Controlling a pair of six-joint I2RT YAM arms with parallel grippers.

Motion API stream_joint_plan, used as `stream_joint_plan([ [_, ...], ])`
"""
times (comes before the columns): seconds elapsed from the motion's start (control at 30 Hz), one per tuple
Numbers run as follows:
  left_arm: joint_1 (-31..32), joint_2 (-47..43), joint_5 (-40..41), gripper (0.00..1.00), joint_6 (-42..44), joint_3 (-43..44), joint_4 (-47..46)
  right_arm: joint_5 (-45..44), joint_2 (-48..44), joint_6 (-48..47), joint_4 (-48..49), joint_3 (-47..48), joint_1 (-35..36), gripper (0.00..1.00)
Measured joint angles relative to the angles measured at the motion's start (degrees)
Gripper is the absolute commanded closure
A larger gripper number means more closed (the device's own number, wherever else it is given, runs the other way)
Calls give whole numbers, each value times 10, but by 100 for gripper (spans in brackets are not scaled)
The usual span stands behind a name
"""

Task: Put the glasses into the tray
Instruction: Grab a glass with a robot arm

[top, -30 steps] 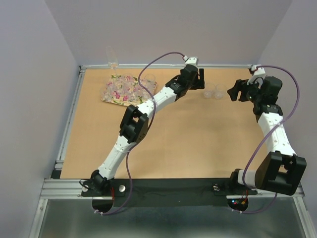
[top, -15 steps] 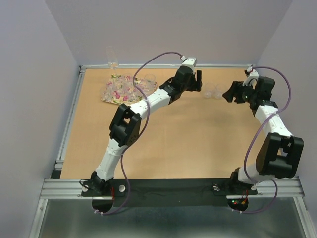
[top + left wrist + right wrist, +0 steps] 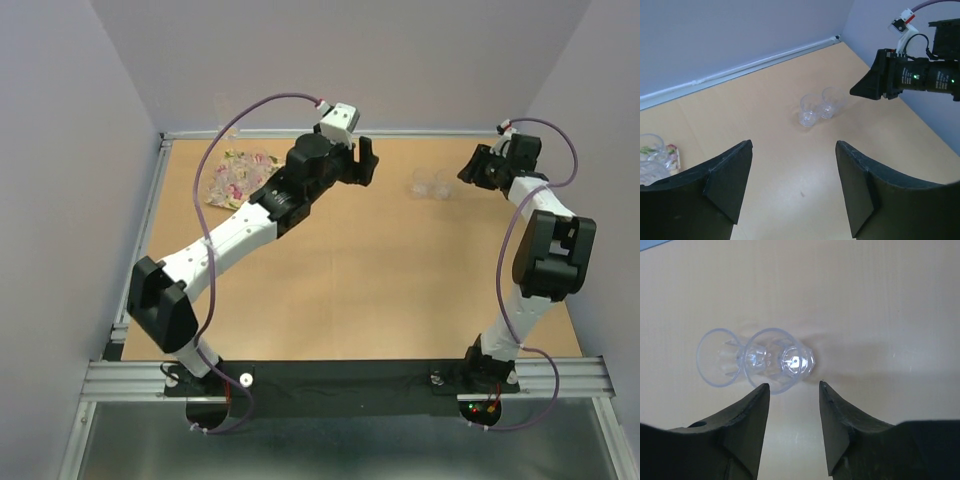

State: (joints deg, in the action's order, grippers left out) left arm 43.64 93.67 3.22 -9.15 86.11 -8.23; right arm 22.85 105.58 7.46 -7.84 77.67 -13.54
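Observation:
Two clear glasses point(image 3: 432, 184) stand touching on the tan table at the far right; the left wrist view shows them as a pair point(image 3: 817, 106). My right gripper point(image 3: 472, 168) hovers just right of them. In its own view the open right gripper point(image 3: 792, 387) has nothing between its fingers, and the nearer glass point(image 3: 776, 360) sits just beyond the tips, the other glass point(image 3: 719, 358) to the left of it. My left gripper point(image 3: 365, 160) is raised, open and empty point(image 3: 793, 146), pointing toward the pair. The flowered tray point(image 3: 228, 180) lies far left, partly hidden by the left arm, with glasses point(image 3: 650, 146) on it.
A metal rail point(image 3: 440, 133) runs along the table's far edge against the lilac wall. The right arm's black wrist point(image 3: 920, 79) hangs at the right of the left wrist view. Bare tan tabletop point(image 3: 380, 270) lies between the arms.
The left arm has lifted and swung left, away from the two glasses. The right gripper has shifted toward the far right corner, and its jaws have narrowed.

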Motion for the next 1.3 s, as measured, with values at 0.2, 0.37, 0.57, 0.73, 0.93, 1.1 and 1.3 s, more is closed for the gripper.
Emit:
stream_joint_plan([
  [0.2,-2,-122,4,19,19,-123,-4,-11,63,3,-19,76,0,59],
  [0.37,-4,-219,17,18,16,-228,1,-10,93,6,-34,123,0,62],
  [0.57,-4,-319,26,18,-7,-319,0,-7,107,5,-51,129,4,63],
  [0.73,-4,-381,34,18,-26,-368,-2,-6,115,2,-66,129,12,63],
  [0.93,-4,-431,41,18,-50,-409,0,-11,126,-3,-74,129,20,71],
  [1.1,-4,-458,44,17,-69,-430,0,-22,140,-10,-85,129,24,90],
  [1.3,-4,-478,42,5,-93,-451,-3,-34,140,-19,-96,129,24,100],
])
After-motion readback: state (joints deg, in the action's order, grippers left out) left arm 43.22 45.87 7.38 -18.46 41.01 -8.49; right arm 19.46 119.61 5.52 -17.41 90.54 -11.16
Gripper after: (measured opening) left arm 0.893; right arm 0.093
